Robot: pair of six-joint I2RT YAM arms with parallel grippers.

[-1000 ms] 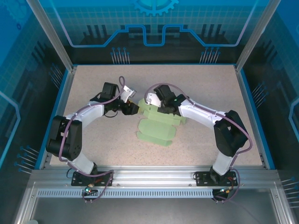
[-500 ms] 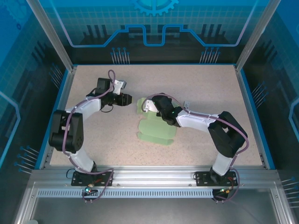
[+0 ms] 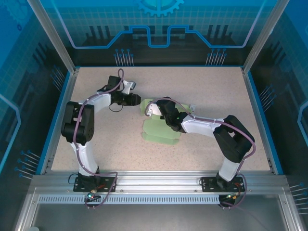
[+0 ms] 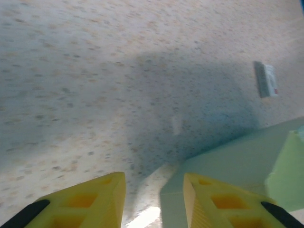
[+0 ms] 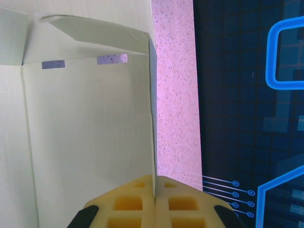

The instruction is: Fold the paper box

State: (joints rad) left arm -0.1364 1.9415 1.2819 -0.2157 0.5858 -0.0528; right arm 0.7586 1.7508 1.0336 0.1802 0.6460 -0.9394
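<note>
The box [image 3: 162, 131] lies mid-way across the table [image 3: 216, 91], long axis running near to far. Your right claw [image 5: 155, 183] is pinched tight on its raised wall. Your left claw [image 4: 154, 185], half-spread and empty, sits just beside the far-left corner; the box lies to its right.

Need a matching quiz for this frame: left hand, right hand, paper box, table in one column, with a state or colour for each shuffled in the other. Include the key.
Column 1
1. left hand
2. right hand
3. paper box
4. table

Column 2
A. speckled beige
B. open, at a corner of the box
C. pale green, lying mid-table with one panel raised
D. shut on a thin upright panel edge

Pairs: 1-B, 2-D, 3-C, 4-A
</note>
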